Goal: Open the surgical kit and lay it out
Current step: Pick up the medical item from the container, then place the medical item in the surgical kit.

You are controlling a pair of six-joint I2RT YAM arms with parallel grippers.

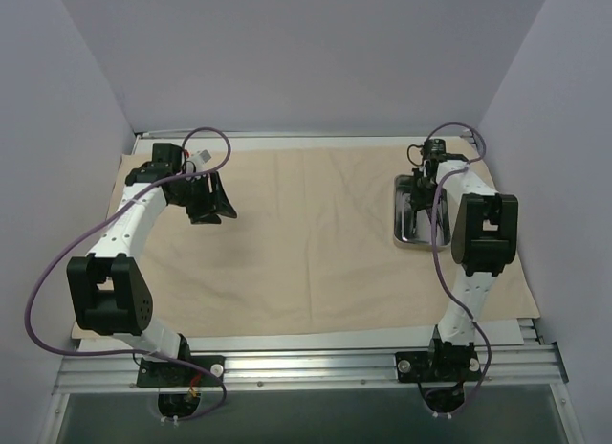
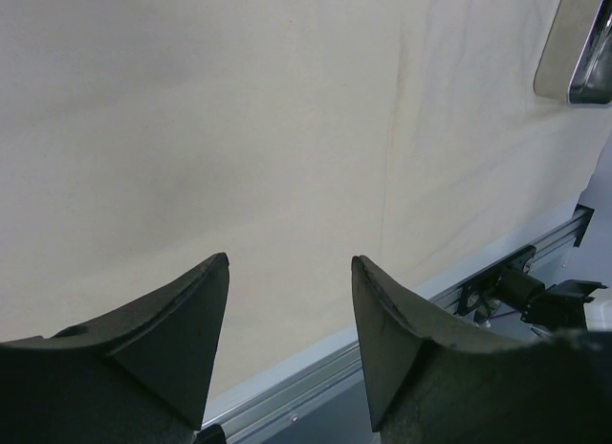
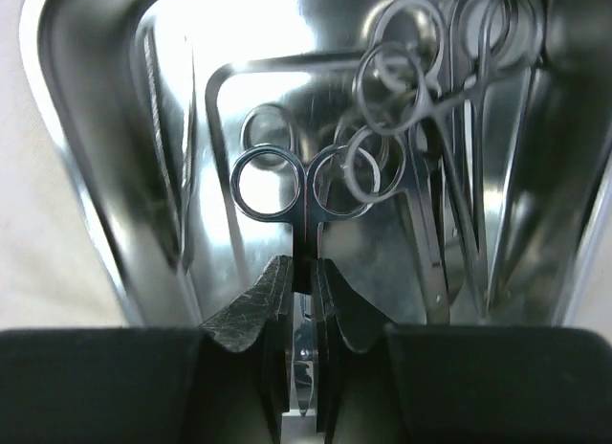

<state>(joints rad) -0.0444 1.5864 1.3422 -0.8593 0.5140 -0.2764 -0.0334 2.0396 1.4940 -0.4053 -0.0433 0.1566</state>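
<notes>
Two arms are working well apart over the beige cloth wrap (image 1: 306, 253), which is lying spread flat across the table. The steel tray (image 1: 405, 235) is sitting on the wrap's far right part, and the right gripper (image 3: 301, 269) is reaching down into it, its jaws pressing together on the shanks of the scissors (image 3: 296, 190), just short of the two ring handles. The scissors' long axis is running along the tray's length, in line with the jaws: rings lying beyond the fingertips, blades passing back beneath them. Several other ring-handled forceps (image 3: 421, 109) are lying just beside, on the right in the wrist view, their rings overlapping, so a straight lift is looking safer than a sideways drag. The left gripper (image 1: 208, 207) is hovering over the wrap's far left part, jaws spread and holding nothing, much farther from the tray than the right one.
</notes>
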